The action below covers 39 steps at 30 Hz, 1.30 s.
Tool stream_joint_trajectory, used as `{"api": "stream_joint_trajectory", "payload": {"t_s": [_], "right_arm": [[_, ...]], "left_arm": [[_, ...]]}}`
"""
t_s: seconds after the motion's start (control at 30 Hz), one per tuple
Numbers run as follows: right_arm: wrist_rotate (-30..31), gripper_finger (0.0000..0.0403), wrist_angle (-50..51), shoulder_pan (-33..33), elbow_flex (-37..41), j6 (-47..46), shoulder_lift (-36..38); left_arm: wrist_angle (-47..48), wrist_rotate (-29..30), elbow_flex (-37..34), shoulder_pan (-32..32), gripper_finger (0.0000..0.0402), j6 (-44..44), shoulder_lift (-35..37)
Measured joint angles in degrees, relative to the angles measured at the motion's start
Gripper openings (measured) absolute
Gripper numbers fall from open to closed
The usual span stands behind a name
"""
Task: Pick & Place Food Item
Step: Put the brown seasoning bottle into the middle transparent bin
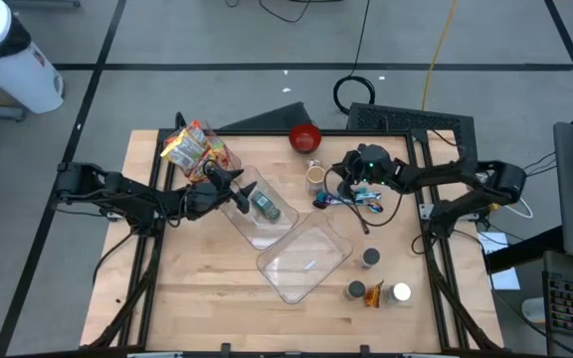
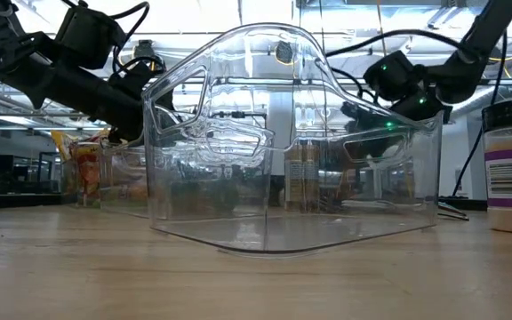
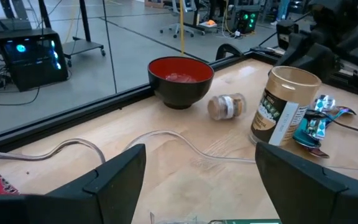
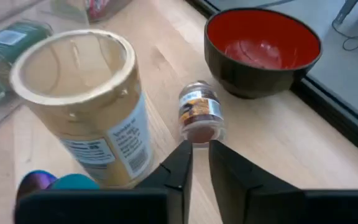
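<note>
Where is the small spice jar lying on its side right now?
In the high view, the small spice jar lies at the table's far edge, between the red bowl and the gold-lidded can, just ahead of the right gripper.

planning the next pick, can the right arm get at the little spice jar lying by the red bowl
Probably yes: the right hand hangs just short of the small jar, nothing between them, though the tall can stands close beside.

Left arm reaches in from the left, its claw with fingers spread wide. Right arm extends from the right, its claw pointed left and tilted partly down, fingers nearly together, a narrow gap between.
</note>
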State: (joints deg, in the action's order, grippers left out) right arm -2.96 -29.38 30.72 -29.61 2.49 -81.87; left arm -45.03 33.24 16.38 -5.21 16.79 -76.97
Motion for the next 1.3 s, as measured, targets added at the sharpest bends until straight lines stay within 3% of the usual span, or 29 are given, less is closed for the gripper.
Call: {"api": "stream_joint_trajectory", "payload": {"t_s": [0.17,0.4,0.6,0.93,1.3], "right_arm": [[-2.3,0.0046,0.1,-0.4,0.0,0.4,1.6],[-2.9,0.0156,-2.6,0.9,0.0,0.5,0.1],[-3.6,0.0223,-5.2,4.1,-1.9,-2.4,-7.5],[-9.9,0.0239,-0.4,4.6,-14.1,0.4,-19.0],[-12.3,0.0236,2.7,4.7,-17.8,3.2,-23.5]], "left_arm": [[0.0,-0.2,0.0,0.0,0.0306,0.0,0.0],[0.1,-0.2,0.0,0.0,0.0306,-0.1,0.0],[0.1,-0.2,0.0,0.0,0.0306,-0.1,0.0],[-0.1,-0.4,0.0,0.0,0.0306,0.1,0.0],[-0.2,-1.7,0.0,0.0,0.0306,-0.1,0.0]]}}
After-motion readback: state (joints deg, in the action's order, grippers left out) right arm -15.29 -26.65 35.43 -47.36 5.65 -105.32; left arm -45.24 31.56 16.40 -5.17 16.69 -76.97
